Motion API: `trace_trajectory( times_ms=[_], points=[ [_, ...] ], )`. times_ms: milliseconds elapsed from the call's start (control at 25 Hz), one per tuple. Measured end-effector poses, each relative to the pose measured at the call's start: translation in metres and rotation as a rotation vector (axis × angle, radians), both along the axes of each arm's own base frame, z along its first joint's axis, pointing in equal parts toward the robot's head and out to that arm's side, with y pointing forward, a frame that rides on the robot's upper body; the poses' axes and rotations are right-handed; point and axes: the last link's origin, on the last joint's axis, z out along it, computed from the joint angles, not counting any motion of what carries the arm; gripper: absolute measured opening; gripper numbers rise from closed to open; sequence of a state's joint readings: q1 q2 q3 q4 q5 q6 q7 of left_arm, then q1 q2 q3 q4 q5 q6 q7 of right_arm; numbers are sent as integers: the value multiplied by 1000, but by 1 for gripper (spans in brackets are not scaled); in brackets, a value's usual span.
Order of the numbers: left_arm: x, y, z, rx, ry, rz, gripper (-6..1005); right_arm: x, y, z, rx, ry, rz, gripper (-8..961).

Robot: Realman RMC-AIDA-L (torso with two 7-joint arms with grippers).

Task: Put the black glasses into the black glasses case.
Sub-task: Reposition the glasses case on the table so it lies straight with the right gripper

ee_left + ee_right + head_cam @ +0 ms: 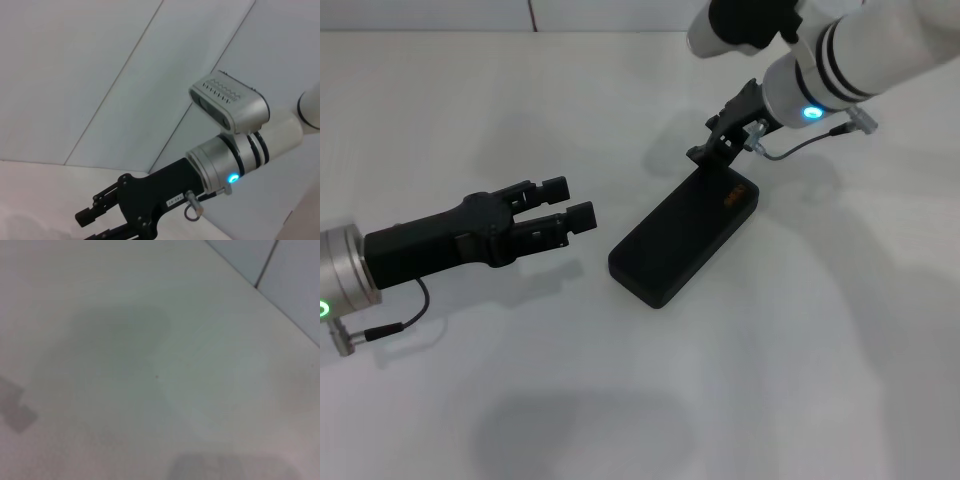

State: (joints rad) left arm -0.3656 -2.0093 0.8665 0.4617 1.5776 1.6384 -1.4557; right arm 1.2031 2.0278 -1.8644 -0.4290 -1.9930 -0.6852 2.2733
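The case (pixel 685 233) lies shut on the tabletop (pixel 800 380) with no glasses in view, probably already inside, so the right hand (pixel 712 147), its state unclear, should lift straight off the far end while the open left hand (pixel 575 210) waits left.

Left gripper (pixel 575 212) hovers low at left, fingers fully open; right gripper (pixel 712 148) reaches down at far right
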Motion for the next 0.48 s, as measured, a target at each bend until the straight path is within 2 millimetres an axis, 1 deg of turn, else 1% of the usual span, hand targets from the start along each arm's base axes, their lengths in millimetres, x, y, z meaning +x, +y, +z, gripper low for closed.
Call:
trace_trajectory(
  times_ms=[280,480],
  points=[
    [0,0,0,11,-11,8,879,6,-2,-4,9,-2,6,459],
    [0,1,0,15,-14,11,879,10,-8,-6,-35,-19,-16,459]
  ],
)
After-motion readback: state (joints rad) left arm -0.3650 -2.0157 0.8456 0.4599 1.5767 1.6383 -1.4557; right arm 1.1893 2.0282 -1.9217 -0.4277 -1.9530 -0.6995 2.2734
